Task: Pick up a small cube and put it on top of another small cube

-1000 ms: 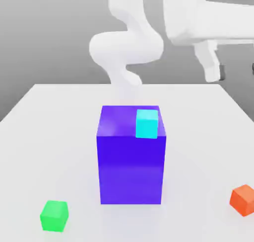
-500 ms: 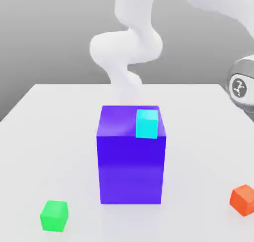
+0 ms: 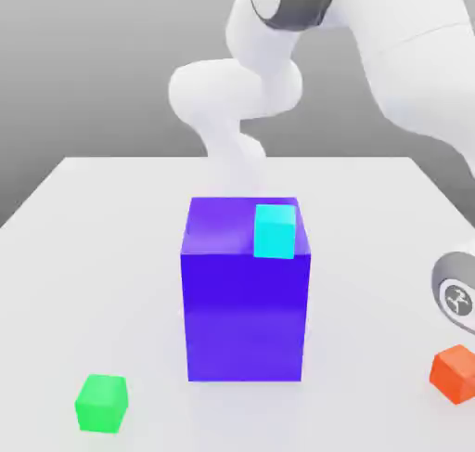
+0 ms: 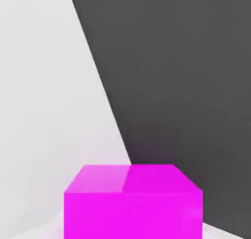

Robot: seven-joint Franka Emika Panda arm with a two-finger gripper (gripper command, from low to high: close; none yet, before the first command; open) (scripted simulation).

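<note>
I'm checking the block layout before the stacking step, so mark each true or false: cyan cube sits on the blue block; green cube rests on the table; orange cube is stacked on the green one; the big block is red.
1. The cyan cube sits on the blue block: true.
2. The green cube rests on the table: true.
3. The orange cube is stacked on the green cube: false, it lies apart on the table.
4. The big block is red: false, it is blue.

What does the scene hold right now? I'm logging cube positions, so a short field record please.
big block: blue, mid-table
on top of it: light-blue cube, at a top corner
table, exterior view's left: green cube
table, exterior view's right: orange cube, arm above it
hand view: pink cube close up
</note>
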